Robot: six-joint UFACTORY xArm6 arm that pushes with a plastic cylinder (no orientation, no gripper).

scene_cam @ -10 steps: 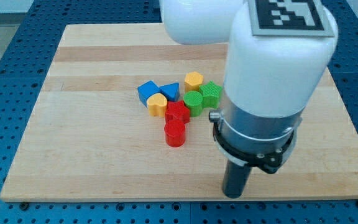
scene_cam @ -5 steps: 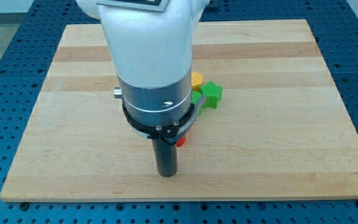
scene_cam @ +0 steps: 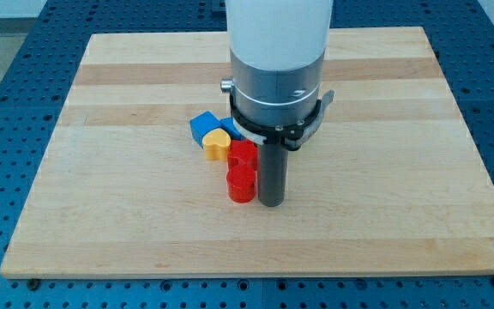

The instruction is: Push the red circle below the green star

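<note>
Wooden board (scene_cam: 127,215) on a blue pegboard table (scene_cam: 7,103), filling most of the frame.

Arm (scene_cam: 277,60) down from top centre; white shell, grey collar, dark rod below. No claw on this rig, so no opening and nothing held. My tip (scene_cam: 270,204) on the board just below centre, at the right side of the red circle (scene_cam: 241,184); touching or only just beside, cannot tell.

Red circle just left of centre, lower end of the cluster. Second red block (scene_cam: 243,155) directly above it, touching; shape unclear, right edge cut off by the rod. Yellow heart (scene_cam: 216,144) up-left of that red block, against it. Blue block (scene_cam: 202,126) above-left of the heart, touching it; a cube by the look of it. Sliver of another blue block (scene_cam: 231,127) to its right, mostly behind the collar.

Green star hidden, no green visible anywhere; arm covers the board right of the cluster's upper part. Whether the red circle sits below the star cannot be told.
</note>
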